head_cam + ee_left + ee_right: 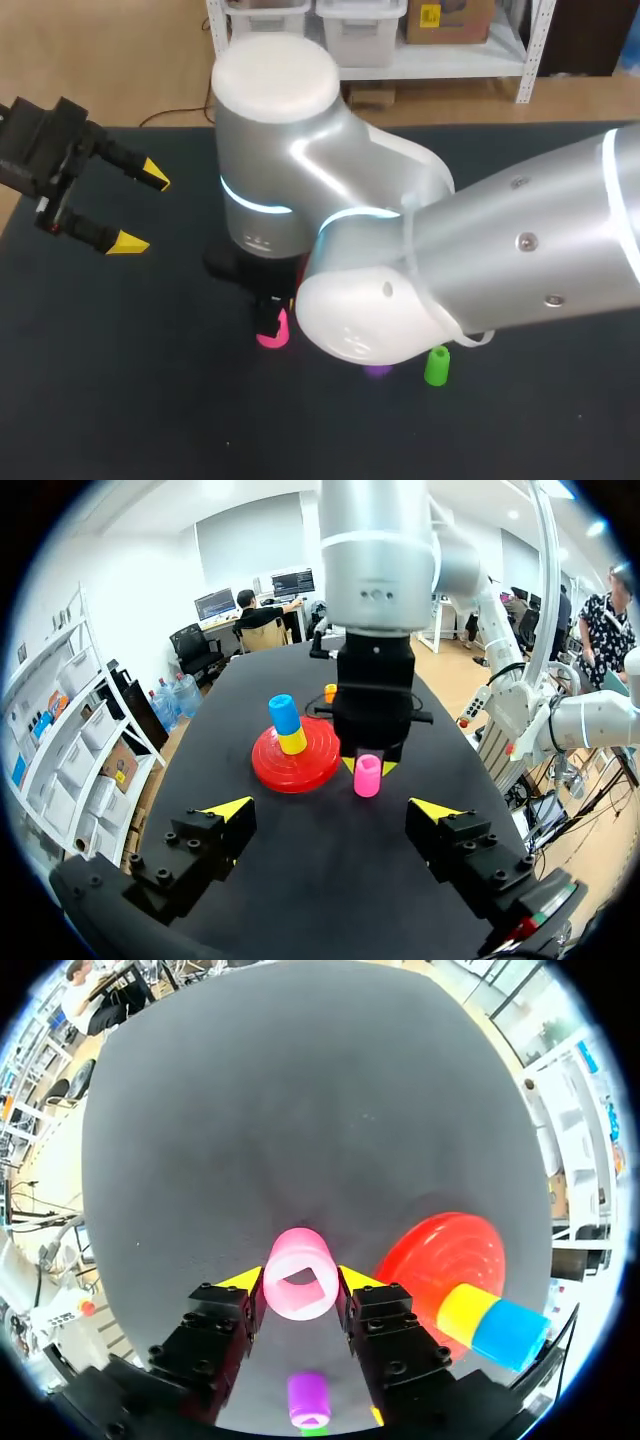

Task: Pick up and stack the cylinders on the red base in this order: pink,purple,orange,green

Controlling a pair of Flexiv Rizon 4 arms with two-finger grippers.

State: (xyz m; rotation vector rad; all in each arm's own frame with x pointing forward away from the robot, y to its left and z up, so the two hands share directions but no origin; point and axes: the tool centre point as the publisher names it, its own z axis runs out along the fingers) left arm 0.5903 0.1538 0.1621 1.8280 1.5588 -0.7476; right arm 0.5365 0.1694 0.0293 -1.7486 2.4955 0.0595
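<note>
Pink cylinder (pixel 300 1275) is pinched in the right gripper (pixel 298 1282), seemingly at the red base (pixel 440 1255)'s near side; left gripper (pixel 143 211) spread.

The pink cylinder (pixel 300 1273), upright with a square hole in its top, is clamped between the 2 fingers of the right hand (pixel 298 1285), just beside the round red base (pixel 430 1250). On the base, a blue cylinder (pixel 284 714) stands on a yellow cylinder (pixel 293 742). The purple cylinder (pixel 309 1397) and green cylinder (pixel 437 366) stand near each other on the tabletop (pixel 150 400). The orange cylinder (pixel 330 692) sits to the right of the base.

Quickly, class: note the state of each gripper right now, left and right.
Left gripper: open, empty.
Right gripper: shut on the pink cylinder.
</note>
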